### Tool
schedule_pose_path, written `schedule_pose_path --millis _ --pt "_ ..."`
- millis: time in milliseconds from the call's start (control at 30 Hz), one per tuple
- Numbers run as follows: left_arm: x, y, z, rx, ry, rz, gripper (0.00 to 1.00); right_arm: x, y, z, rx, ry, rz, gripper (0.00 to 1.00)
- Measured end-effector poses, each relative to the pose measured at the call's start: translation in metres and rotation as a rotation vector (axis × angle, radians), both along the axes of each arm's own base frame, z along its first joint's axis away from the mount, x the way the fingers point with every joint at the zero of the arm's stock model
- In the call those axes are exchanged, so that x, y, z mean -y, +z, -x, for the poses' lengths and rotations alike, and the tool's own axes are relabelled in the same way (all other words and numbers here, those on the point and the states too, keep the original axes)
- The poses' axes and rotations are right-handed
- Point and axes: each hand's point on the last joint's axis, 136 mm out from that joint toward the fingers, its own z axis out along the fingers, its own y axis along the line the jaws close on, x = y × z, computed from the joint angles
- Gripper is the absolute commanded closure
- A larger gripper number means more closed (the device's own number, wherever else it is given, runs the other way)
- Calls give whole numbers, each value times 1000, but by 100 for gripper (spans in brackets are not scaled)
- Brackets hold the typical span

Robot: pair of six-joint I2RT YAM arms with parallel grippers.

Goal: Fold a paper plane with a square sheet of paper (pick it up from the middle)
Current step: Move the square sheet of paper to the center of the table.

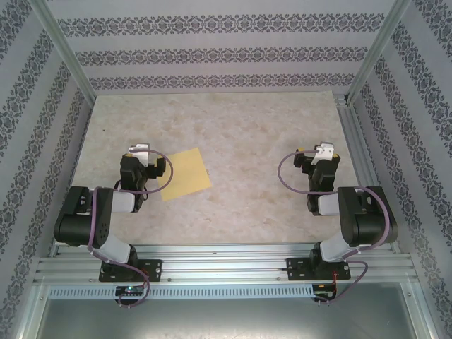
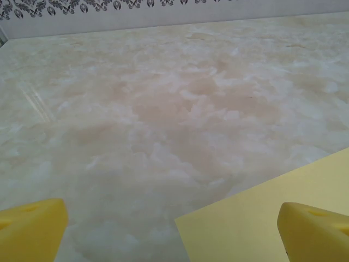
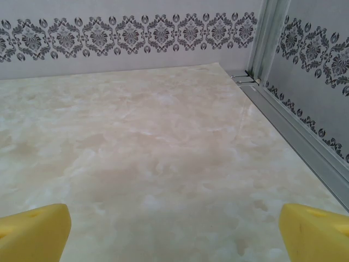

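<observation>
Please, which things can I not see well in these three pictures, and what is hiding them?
1. Top view: the left edge of the square sheet of paper is partly covered by the left tool.
2. Left wrist view: the sheet runs off the right and bottom edges, and one finger covers part of it.
3. Top view: fine creases in the sheet are too small to tell.
4. Right wrist view: the right tool is cut off by the bottom edge.

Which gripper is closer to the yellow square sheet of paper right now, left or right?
Left. The left gripper sits at the left edge of the square sheet of paper, fingers open. The right gripper is far off to its right, across the table.
</observation>
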Motion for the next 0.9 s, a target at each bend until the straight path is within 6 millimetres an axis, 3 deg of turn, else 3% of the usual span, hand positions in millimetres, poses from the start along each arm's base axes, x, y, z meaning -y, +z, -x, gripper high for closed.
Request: schedule_pose_path --millis 900 --pt "-1 0 0 -1 4 -2 0 2 6 2 37 -10 0 2"
